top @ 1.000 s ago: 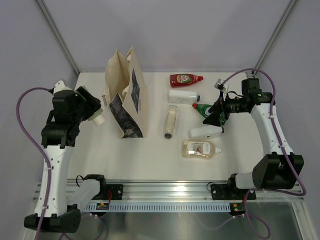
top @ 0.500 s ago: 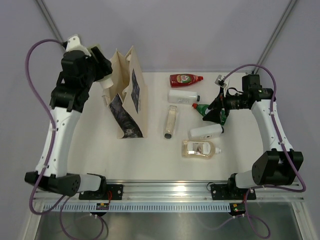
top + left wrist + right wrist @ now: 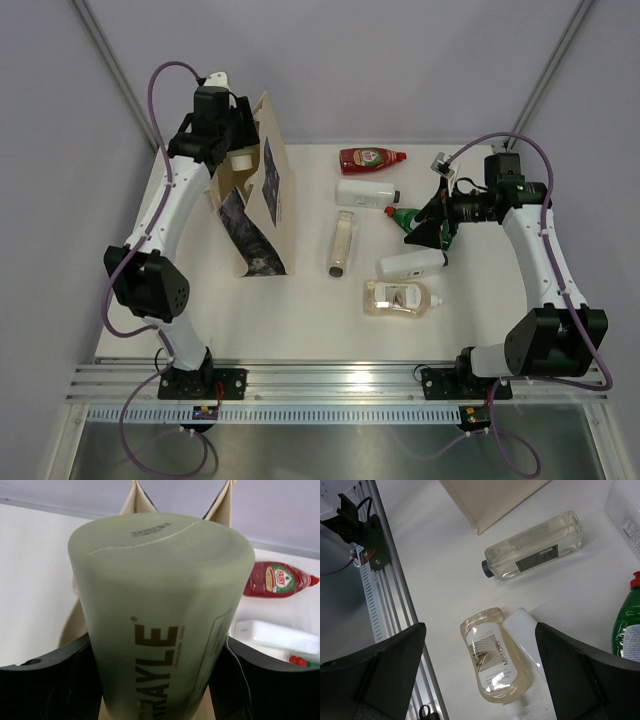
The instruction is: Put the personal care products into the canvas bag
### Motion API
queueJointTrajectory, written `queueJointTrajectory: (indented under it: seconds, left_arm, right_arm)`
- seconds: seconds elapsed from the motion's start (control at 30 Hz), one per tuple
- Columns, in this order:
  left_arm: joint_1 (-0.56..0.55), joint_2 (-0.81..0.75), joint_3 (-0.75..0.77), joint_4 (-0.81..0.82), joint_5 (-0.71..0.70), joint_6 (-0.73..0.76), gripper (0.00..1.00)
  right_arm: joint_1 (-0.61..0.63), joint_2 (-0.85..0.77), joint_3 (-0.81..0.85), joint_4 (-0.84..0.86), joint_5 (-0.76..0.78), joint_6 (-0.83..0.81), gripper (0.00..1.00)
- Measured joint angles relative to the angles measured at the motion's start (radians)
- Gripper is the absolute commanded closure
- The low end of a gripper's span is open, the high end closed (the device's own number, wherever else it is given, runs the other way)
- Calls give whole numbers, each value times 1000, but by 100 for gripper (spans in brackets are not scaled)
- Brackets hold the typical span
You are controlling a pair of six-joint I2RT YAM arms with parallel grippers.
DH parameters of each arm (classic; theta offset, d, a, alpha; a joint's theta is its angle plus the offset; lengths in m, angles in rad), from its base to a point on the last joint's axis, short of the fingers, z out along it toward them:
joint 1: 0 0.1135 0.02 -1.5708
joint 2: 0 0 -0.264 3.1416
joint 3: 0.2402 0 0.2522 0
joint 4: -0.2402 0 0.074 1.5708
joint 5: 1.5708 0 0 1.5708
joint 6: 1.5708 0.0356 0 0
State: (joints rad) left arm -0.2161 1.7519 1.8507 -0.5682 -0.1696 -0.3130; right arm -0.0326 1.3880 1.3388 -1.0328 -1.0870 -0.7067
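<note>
At the canvas bag's mouth the left gripper clamps the pale olive bottle; right of the bag, the right gripper spreads wide, holding nothing.

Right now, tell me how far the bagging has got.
Nothing shows inside the bag yet. In hand: the left gripper holds the olive bottle at the bag's mouth. Left: red, white, green, slim clear, grey-capped and amber bottles lie on the table; the right gripper hangs open above them.
</note>
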Motion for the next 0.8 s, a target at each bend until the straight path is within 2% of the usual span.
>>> queueJointTrajectory:
  seconds: [0.03,0.07,0.17,0.2,0.3,0.53,0.8]
  left_arm:
    - [0,11,0,-2,11,3,78]
    - [-1,18,0,-3,19,4,68]
    - [-4,22,-8,-2,43,7,49]
    - [-6,22,-11,1,48,8,39]
    - [-10,22,-23,10,66,10,24]
    - [-11,22,-41,72,88,21,15]
    - [-11,22,-41,103,100,28,14]
  right_arm:
    - [0,-2,-4,0,0,0,1]
    - [0,-2,-6,0,0,0,0]
    - [0,-2,-14,3,0,1,1]
    - [0,-2,-14,4,0,1,1]
    - [0,-2,-16,10,-3,1,1]
    - [0,8,-15,11,-5,1,0]
    - [0,21,-15,11,-3,1,1]
